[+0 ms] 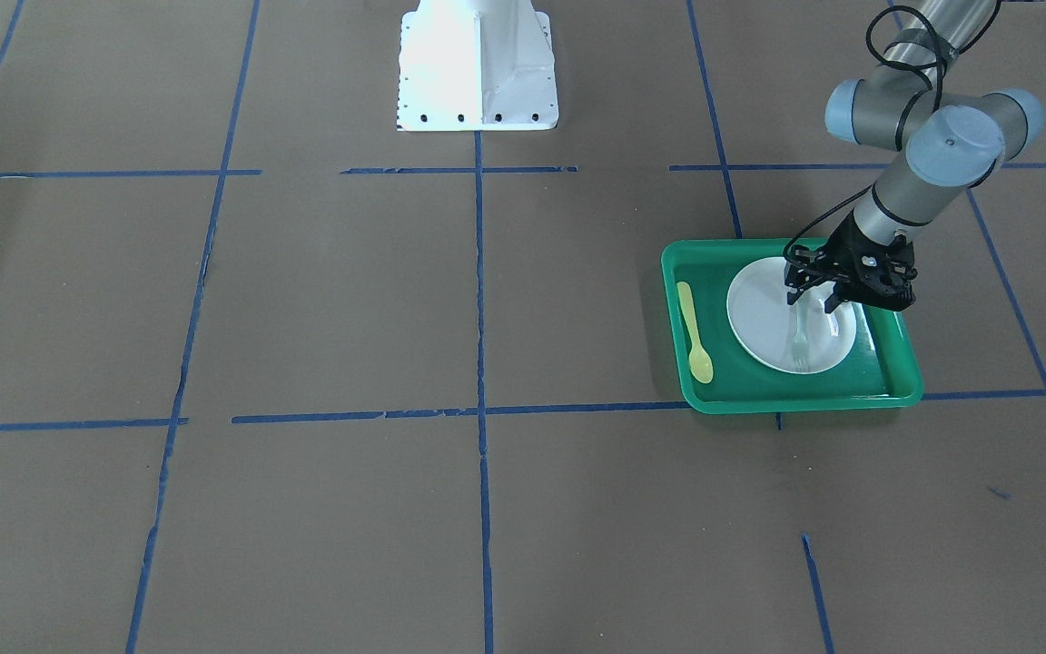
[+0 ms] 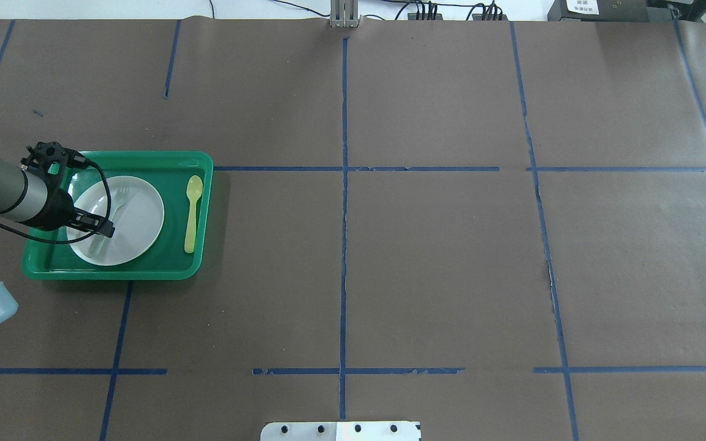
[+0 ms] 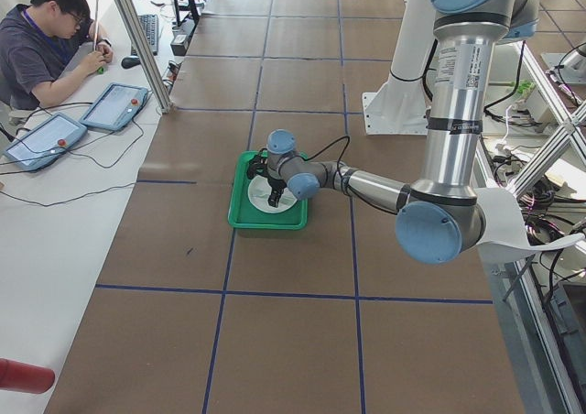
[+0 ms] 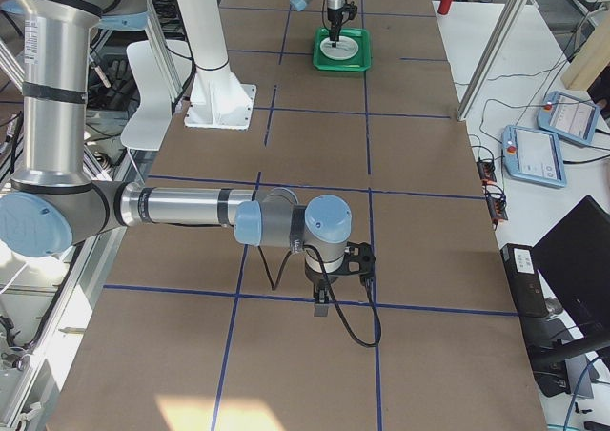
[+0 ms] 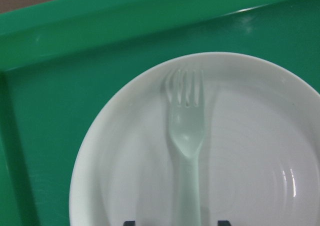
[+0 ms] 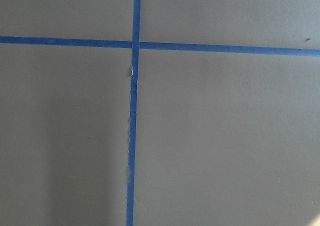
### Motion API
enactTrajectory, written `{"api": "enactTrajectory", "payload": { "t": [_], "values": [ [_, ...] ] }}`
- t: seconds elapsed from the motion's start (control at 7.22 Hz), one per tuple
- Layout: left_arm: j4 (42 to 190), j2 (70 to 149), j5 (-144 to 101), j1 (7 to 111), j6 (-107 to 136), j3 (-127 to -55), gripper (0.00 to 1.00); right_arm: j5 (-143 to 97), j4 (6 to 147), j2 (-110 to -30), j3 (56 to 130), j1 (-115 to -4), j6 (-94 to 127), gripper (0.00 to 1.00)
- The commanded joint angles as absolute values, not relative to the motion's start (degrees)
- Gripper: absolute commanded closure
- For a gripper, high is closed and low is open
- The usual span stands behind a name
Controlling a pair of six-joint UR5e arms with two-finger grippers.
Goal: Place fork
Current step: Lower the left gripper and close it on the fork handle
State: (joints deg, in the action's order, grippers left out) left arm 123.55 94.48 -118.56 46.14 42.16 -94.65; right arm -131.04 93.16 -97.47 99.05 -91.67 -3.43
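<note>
The pale translucent fork [image 1: 799,342] lies flat on the white plate [image 1: 759,318] inside the green tray [image 1: 759,396], tines toward the tray's far rim. My left gripper [image 1: 816,304] hangs just above the fork's handle, open, one finger on each side of it. In the left wrist view the fork [image 5: 187,136] runs up the middle of the plate [image 5: 250,151], and both dark fingertips [image 5: 129,222] show at the bottom edge, apart from the handle. My right gripper [image 4: 322,302] shows only in the exterior right view, low over bare table; I cannot tell whether it is open or shut.
A yellow plastic spoon [image 1: 694,331] lies in the tray beside the plate. The tray's raised rim [image 2: 163,160] surrounds both. The robot's white base plate [image 1: 478,82] stands midway along the table's edge. Blue tape lines cross the brown table cover.
</note>
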Motion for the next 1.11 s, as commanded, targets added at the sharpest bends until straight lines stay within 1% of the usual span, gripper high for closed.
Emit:
{"api": "enactTrajectory", "payload": {
  "t": [0.0,0.55,0.83,0.97],
  "values": [
    [123.4,94.5,-118.6,46.1,42.3,-94.7,0.47,-131.0,93.2,-97.5,99.1,-91.7,-3.4,0.00],
    [123.3,94.5,-118.5,45.7,42.3,-94.6,0.47,-131.0,93.2,-97.5,99.1,-91.7,-3.4,0.00],
    [123.3,94.5,-118.6,45.7,42.3,-94.6,0.83,-131.0,93.2,-97.5,99.1,-91.7,-3.4,0.00],
    [123.3,94.5,-118.6,45.7,42.3,-94.7,0.95,-131.0,93.2,-97.5,99.1,-91.7,-3.4,0.00]
  ]
}}
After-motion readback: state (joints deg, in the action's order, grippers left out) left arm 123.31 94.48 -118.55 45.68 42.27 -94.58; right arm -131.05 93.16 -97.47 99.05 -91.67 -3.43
